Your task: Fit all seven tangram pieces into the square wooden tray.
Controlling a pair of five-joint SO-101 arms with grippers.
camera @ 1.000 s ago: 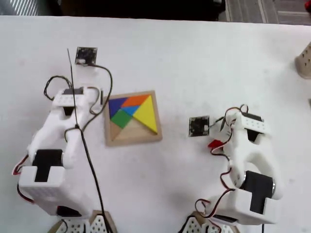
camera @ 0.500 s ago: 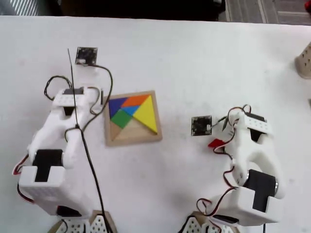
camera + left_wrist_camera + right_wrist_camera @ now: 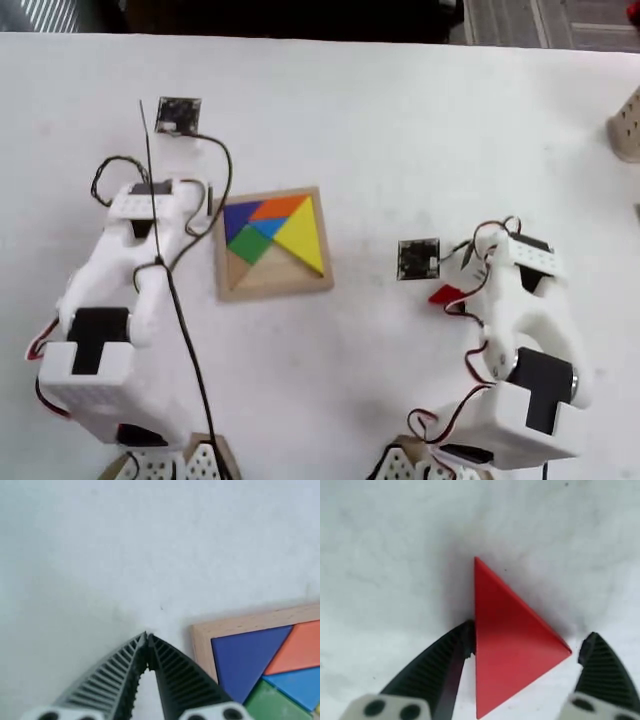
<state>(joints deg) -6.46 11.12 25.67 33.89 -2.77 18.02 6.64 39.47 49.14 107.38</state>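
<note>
Tangram pieces lie inside the square wooden tray (image 3: 275, 287): a blue triangle (image 3: 237, 219), an orange piece (image 3: 281, 207), a light blue piece (image 3: 264, 227), a green piece (image 3: 247, 245) and a yellow triangle (image 3: 300, 238). The part of the tray nearest the arms shows bare wood. Well apart from it, a red triangle (image 3: 507, 640) lies flat on the white tabletop (image 3: 400, 130). The right pincer (image 3: 527, 637) stands apart around it, one finger touching a straight edge and the other just off a corner. The left pincer (image 3: 148, 639) is closed together, just beside the tray's corner.

The tray (image 3: 272, 284) is pale bare wood, the red triangle (image 3: 510, 640) smooth and matt.
</note>
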